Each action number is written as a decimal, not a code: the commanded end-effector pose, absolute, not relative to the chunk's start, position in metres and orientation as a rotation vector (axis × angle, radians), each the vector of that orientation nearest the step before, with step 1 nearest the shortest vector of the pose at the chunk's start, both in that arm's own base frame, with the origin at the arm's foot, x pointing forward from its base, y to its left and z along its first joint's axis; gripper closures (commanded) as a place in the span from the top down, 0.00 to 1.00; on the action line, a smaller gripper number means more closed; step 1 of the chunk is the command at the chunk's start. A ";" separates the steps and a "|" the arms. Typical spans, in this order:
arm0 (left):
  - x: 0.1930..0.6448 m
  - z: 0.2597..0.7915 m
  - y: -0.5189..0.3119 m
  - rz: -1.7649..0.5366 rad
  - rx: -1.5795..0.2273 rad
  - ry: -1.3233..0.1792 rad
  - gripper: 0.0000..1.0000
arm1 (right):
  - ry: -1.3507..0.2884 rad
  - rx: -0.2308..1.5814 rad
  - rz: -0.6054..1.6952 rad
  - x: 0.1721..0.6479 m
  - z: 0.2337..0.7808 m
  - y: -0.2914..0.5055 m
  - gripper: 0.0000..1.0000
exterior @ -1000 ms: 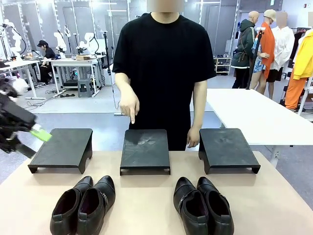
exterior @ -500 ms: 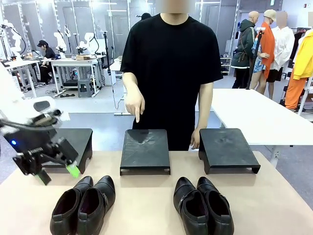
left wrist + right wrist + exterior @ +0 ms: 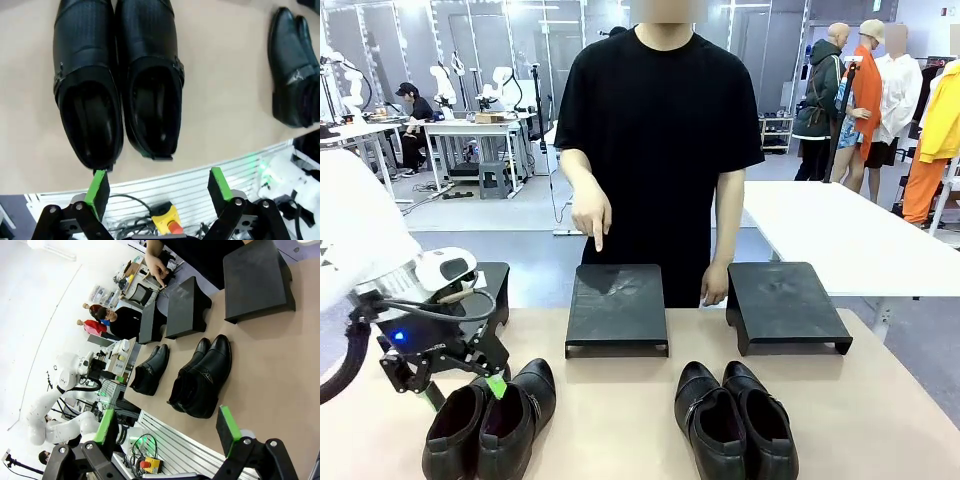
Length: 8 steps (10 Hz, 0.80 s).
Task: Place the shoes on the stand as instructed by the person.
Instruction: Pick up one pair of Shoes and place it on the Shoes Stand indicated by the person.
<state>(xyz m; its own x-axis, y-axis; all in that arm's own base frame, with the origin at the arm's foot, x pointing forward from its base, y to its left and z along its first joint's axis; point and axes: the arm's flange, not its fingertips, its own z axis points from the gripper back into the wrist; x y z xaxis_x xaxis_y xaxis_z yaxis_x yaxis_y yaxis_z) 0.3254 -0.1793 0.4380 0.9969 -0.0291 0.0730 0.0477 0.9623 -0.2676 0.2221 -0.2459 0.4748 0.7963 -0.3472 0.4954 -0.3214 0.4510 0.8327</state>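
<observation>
Here the left gripper hangs spread over the left pair while the person points down at the middle stand.

In the left wrist view the left gripper has its green pads wide apart at the heel end of the left pair, one pad just beside a heel; contact cannot be told. The right gripper is spread too, holding nothing, well back from the right pair. Both pairs sit on the table, near its front edge, each in front of the row of three stands. The pointing hand hovers above the middle stand; the other hand rests beside the right stand.
</observation>
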 end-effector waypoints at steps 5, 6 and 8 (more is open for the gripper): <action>0.333 0.381 -0.182 -0.022 -0.166 -0.121 1.00 | -0.709 1.131 0.003 0.222 0.476 -0.247 1.00; 0.334 0.372 -0.181 -0.033 -0.140 -0.128 1.00 | -0.709 1.131 0.003 0.222 0.476 -0.247 1.00; 0.336 0.351 -0.180 -0.026 -0.112 -0.132 1.00 | -0.709 1.131 0.003 0.222 0.476 -0.247 1.00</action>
